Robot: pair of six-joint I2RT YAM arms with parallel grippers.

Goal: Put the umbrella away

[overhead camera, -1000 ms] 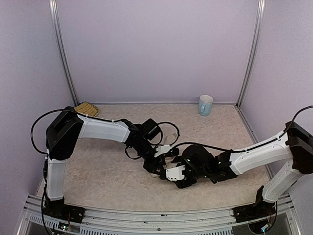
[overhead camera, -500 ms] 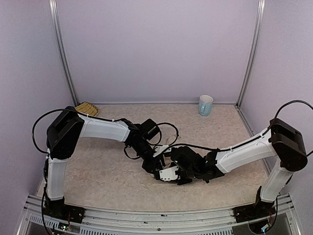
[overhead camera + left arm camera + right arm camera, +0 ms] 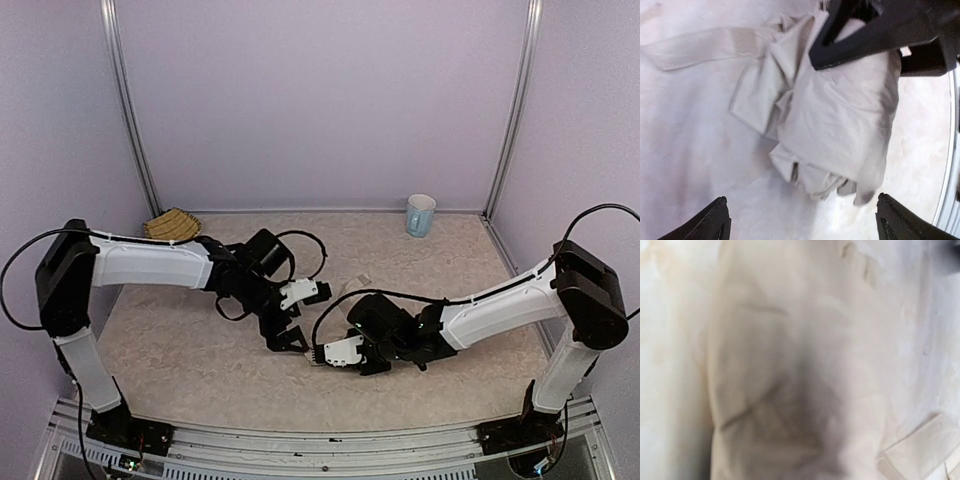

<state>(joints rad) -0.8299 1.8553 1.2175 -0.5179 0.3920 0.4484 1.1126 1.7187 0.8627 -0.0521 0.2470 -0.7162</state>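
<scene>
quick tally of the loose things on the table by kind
umbrella: 1
mug: 1
basket: 1
total: 3

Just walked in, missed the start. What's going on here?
Two arms are working on a cream umbrella lying crumpled on the table near the front. The right gripper is closed on the fabric bundle. The left gripper is open beside it, holding nothing. A woven basket at the far left and a mug at the far right sit away from both grippers.
</scene>
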